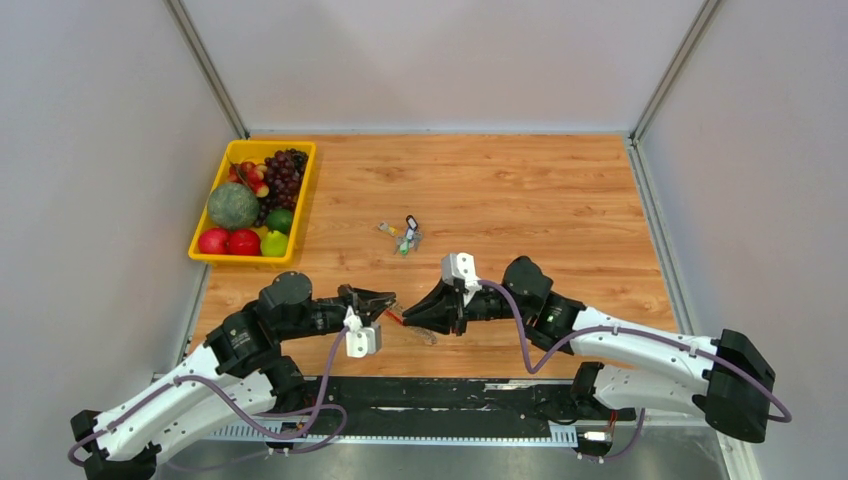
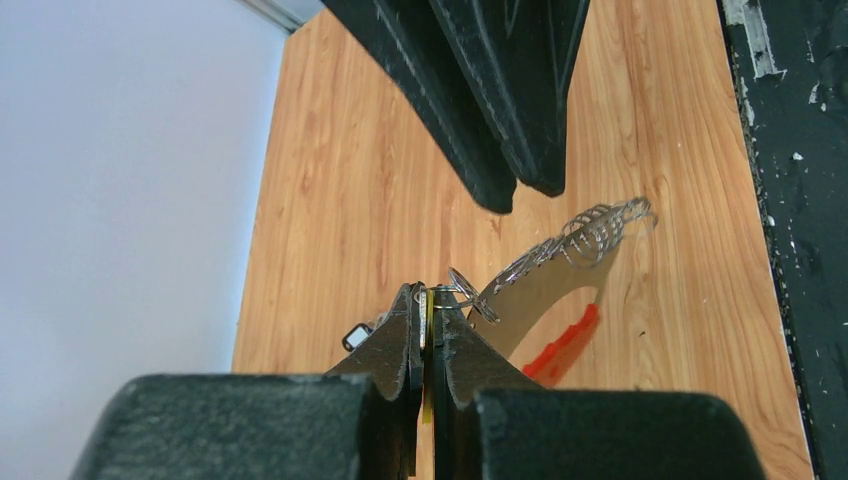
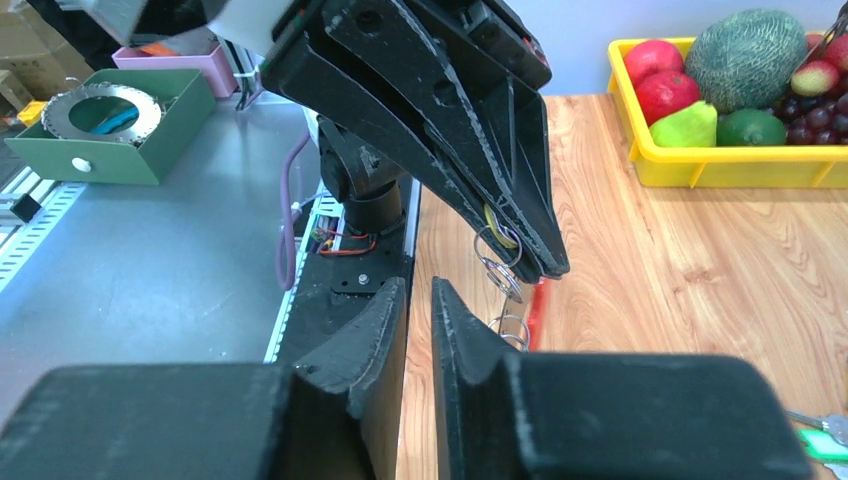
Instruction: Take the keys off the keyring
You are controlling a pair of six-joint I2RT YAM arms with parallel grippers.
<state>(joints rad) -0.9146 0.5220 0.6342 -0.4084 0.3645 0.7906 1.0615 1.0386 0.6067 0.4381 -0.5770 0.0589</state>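
Note:
My left gripper [image 1: 390,303] [image 2: 430,290] is shut on a flat silver key [image 2: 425,318] with a yellow strip beside it. Small wire rings [image 2: 467,292] hang off that key and lead to the grey chain of rings [image 2: 598,228], which lies just above the wood. The red keyring [image 2: 566,343] [image 1: 394,318] [image 3: 537,308] shows as a short red bar below the chain. My right gripper [image 1: 410,317] [image 3: 420,287] faces the left one from the right, slightly open, with nothing between its fingers. It sits just short of the rings [image 3: 498,272] that hang from the left gripper [image 3: 547,266].
A small cluster of keys [image 1: 405,236] with green, black and yellow bits lies mid-table. A yellow tray [image 1: 238,258] [image 3: 720,166] of fruit stands at the far left. The black base rail [image 1: 450,395] runs along the near edge. A green box [image 3: 100,150] sits off the table.

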